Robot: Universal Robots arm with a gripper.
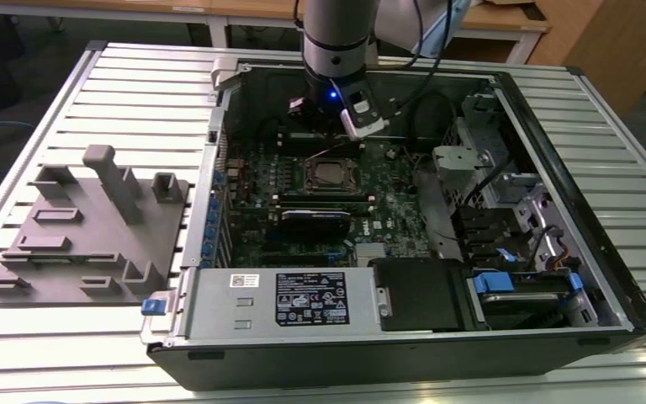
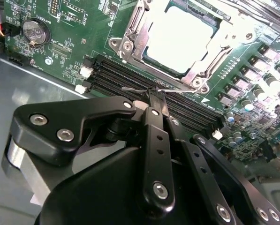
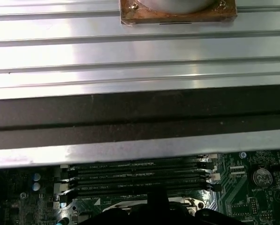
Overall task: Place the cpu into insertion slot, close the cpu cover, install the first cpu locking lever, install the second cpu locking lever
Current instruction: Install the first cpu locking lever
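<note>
Hovering gripper (image 2: 155, 93), fingers pinched together on thin wire lever (image 2: 140, 89) | cpu (image 2: 179, 40) seated under cpu cover (image 2: 203, 70) | step: locking lever; needs hooking.

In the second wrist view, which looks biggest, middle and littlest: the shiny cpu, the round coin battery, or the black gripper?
1. gripper, though it sits nearest the camera
2. cpu
3. round coin battery

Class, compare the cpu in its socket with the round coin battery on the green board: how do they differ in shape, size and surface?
In the second wrist view, the cpu is square, the coin battery round. The cpu is much larger than the battery. The cpu's top looks plain and bright, framed by a silvery metal cover; the battery sits in a dark round holder. Both are metallic and lie flat on the green board.
</note>
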